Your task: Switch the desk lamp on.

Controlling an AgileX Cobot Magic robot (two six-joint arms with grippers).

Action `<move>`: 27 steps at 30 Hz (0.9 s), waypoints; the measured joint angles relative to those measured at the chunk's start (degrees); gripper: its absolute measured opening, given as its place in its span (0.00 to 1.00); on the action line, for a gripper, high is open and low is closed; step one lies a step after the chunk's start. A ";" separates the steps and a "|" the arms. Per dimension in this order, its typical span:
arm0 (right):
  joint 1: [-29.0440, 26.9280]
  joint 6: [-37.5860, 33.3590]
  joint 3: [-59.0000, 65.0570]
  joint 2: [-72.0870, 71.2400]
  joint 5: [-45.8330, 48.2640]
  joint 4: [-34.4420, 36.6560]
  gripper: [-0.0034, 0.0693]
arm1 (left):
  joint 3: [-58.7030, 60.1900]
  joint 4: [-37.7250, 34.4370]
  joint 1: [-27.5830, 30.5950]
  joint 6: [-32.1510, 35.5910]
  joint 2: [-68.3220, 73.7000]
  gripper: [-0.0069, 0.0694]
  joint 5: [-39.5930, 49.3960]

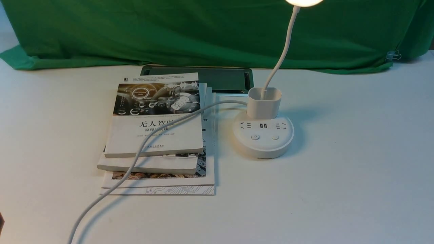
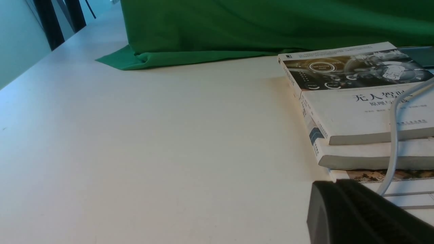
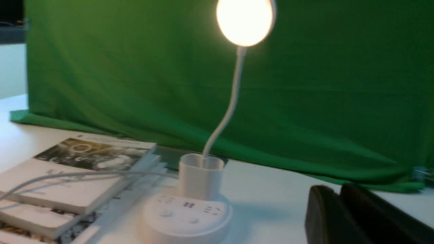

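The white desk lamp (image 1: 263, 135) stands on the table right of centre, with a round base, two buttons, a square cup (image 1: 264, 102) and a thin gooseneck. Its round head (image 1: 303, 2) glows at the top edge. In the right wrist view the lamp (image 3: 187, 217) shows with its head (image 3: 244, 21) lit. My right gripper (image 3: 335, 195) is part open and empty, to the right of the lamp and apart from it. My left gripper (image 2: 335, 183) is shut and empty, low over the table, left of the books. Neither gripper shows in the front view.
A stack of books (image 1: 156, 135) lies left of the lamp, seen also in the left wrist view (image 2: 359, 112). The lamp's white cord (image 1: 135, 159) runs over the books to the front left. A dark recessed tray (image 1: 217, 78) and a green cloth (image 1: 203, 30) lie behind.
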 joint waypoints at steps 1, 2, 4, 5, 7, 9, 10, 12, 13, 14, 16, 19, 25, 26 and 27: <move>-2.69 1.55 1.84 -2.26 0.94 0.00 0.21 | 0.00 0.00 0.00 0.00 0.00 0.12 0.00; -4.98 2.52 2.48 -3.60 2.04 -0.07 0.22 | 0.00 0.00 0.00 0.00 0.00 0.12 0.00; -7.70 4.29 2.95 -5.57 3.98 -0.62 0.22 | 0.00 0.00 0.00 0.00 0.00 0.12 0.00; -11.22 7.21 3.14 -8.27 6.87 -2.33 0.23 | 0.00 0.00 0.00 0.00 0.00 0.12 0.00; -14.82 10.31 3.21 -10.87 10.96 -4.39 0.24 | 0.00 0.00 0.00 0.00 0.00 0.12 0.00; -18.05 12.29 3.39 -12.65 14.82 -6.08 0.25 | 0.00 0.00 0.00 0.00 0.00 0.12 0.00; -19.04 12.55 3.39 -12.81 15.84 -6.32 0.25 | 0.00 0.00 0.00 0.00 0.00 0.12 0.00; -20.40 12.83 3.39 -12.93 17.69 -6.83 0.25 | 0.00 0.00 0.00 0.00 0.00 0.12 0.00; -20.70 12.88 3.39 -12.96 18.58 -6.98 0.25 | 0.00 0.00 0.00 0.00 0.00 0.12 0.00; -20.89 12.88 3.39 -12.96 19.64 -7.03 0.26 | 0.00 0.00 0.00 0.00 0.00 0.12 0.00; -20.89 12.88 3.39 -12.96 21.27 -7.14 0.27 | 0.00 0.00 0.00 0.00 0.00 0.12 0.00; -20.89 12.83 3.39 -12.96 23.77 -7.14 0.28 | 0.00 0.00 0.00 0.00 0.00 0.12 0.00; -20.93 12.83 3.39 -12.96 24.28 -7.14 0.30 | 0.00 0.00 0.00 0.00 0.00 0.12 0.00; -20.93 12.83 3.39 -12.96 24.40 -7.14 0.30 | 0.00 0.00 0.00 0.00 0.00 0.12 0.00; -20.93 12.83 3.39 -12.96 24.40 -7.14 0.30 | 0.00 0.00 0.00 0.00 0.00 0.12 0.00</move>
